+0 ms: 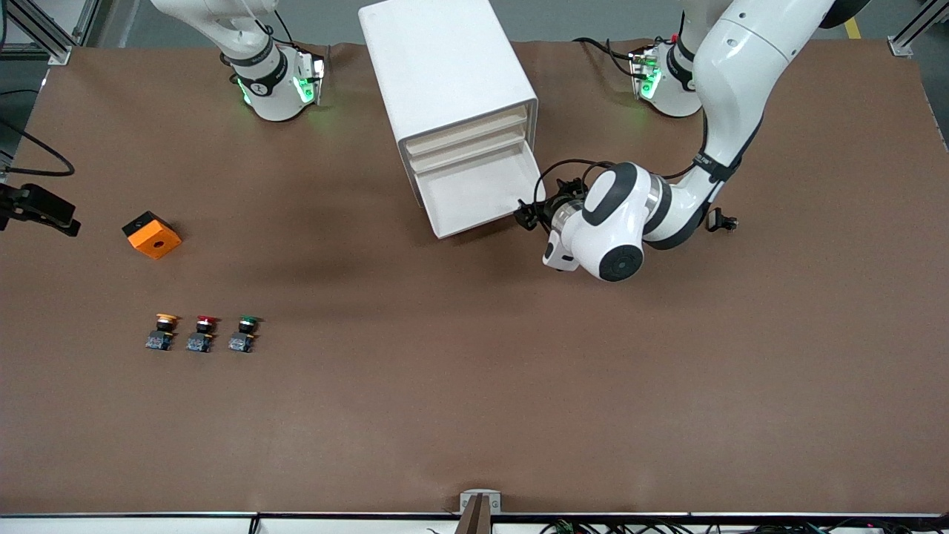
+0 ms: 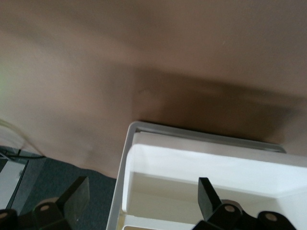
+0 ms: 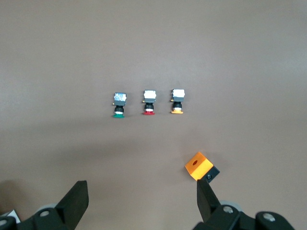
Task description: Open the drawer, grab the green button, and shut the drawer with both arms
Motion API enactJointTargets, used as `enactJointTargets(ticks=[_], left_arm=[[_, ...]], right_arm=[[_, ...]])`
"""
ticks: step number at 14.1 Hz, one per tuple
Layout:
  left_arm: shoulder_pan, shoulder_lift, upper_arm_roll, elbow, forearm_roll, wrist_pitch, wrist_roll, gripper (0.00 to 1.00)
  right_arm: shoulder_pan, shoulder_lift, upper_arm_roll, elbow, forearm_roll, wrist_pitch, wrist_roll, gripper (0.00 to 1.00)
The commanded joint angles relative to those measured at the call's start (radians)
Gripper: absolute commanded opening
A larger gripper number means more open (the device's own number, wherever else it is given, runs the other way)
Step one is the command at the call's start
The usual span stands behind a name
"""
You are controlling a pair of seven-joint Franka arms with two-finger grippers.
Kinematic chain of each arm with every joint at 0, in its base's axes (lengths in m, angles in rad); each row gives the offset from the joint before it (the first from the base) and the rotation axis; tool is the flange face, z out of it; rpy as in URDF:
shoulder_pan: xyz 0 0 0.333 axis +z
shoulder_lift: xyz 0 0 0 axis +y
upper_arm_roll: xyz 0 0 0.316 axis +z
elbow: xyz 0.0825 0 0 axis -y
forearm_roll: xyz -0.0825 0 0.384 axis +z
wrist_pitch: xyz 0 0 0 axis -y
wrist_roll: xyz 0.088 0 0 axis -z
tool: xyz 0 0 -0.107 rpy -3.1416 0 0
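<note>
The white cabinet (image 1: 437, 67) stands mid-table with its lowest drawer (image 1: 474, 196) pulled out; the tray shows nothing inside. My left gripper (image 1: 526, 215) is at the drawer's front corner toward the left arm's end, open, with the drawer's side wall (image 2: 125, 172) between its fingers (image 2: 76, 199) and untouched. The green button (image 1: 245, 333) stands on the table, last in a row with a red-capped one (image 1: 202, 332) and a yellow-capped one (image 1: 164, 331). My right gripper (image 3: 141, 201) hangs open and empty high over the table, looking down on the green button (image 3: 119, 105); the front view shows it.
An orange block (image 1: 152, 234) with a dark base lies farther from the front camera than the button row, toward the right arm's end. My right gripper (image 1: 37, 208) juts in at that table edge. The two upper drawer fronts (image 1: 467, 137) are pushed in.
</note>
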Motion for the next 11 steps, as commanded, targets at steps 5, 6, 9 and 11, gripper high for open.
enactJointTargets(ticks=[5, 6, 9, 11], left_arm=[[0.048, -0.075, -0.01, -0.004, 0.116, 0.101, -0.006, 1.0], [0.049, -0.081, -0.01, -0.008, 0.128, 0.138, -0.007, 1.0], [0.046, -0.086, -0.008, -0.022, 0.135, 0.212, -0.019, 1.0], [0.037, -0.095, -0.008, -0.036, 0.135, 0.249, -0.022, 1.0]], right_arm=[[-0.013, 0.004, -0.001, 0.014, -0.021, -0.047, 0.013, 1.0], [-0.013, 0.003, 0.001, 0.012, -0.016, -0.066, 0.029, 1.0], [-0.038, -0.014, -0.007, 0.014, 0.095, -0.092, 0.012, 1.0], [-0.053, -0.027, -0.004, 0.014, 0.117, -0.096, 0.001, 1.0]])
